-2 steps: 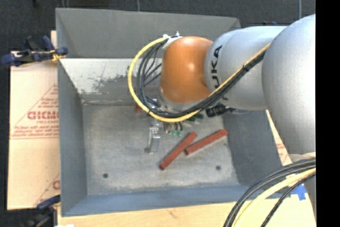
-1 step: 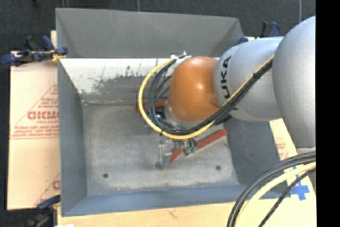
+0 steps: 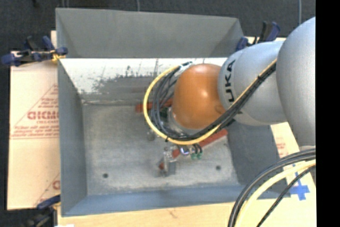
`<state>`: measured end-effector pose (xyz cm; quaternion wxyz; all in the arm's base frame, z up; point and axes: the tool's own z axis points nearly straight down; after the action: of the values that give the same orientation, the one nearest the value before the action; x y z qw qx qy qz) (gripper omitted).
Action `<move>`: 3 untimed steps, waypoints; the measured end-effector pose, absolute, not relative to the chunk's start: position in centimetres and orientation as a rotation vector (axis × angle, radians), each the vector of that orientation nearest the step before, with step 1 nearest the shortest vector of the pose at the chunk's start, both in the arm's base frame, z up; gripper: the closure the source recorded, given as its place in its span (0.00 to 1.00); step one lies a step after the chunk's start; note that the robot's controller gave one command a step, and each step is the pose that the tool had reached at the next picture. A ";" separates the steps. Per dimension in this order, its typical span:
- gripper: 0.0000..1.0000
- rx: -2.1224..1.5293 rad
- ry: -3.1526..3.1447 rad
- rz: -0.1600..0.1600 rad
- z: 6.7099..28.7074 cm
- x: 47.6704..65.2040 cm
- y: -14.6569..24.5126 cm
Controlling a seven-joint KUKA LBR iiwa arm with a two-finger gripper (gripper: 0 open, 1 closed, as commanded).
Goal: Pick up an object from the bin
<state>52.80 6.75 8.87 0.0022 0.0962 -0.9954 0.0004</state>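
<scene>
My gripper (image 3: 168, 161) hangs low over the middle of the bin floor, slightly toward the front, mostly hidden beneath the arm's wrist. A small green thing (image 3: 196, 156) lies just to its right. A red-orange elongated thing (image 3: 214, 139) sticks out from under the wrist further right. Another red piece (image 3: 139, 108) peeks out to the left of the wrist near the back wall; whether the two belong together is hidden.
The arm with its orange dome and looped cables comes in from the right and covers the bin's middle and right part. Bare grey floor lies to the left and along the front wall.
</scene>
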 end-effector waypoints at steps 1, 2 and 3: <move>1.00 0.338 -3.127 -0.002 9.6 57.2 0.9; 0.00 0.336 -3.126 -0.002 9.6 57.2 0.9; 0.00 0.335 -3.126 -0.002 9.6 57.2 0.9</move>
<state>57.21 0.90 9.64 -0.0013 0.1064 -0.9943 -0.0008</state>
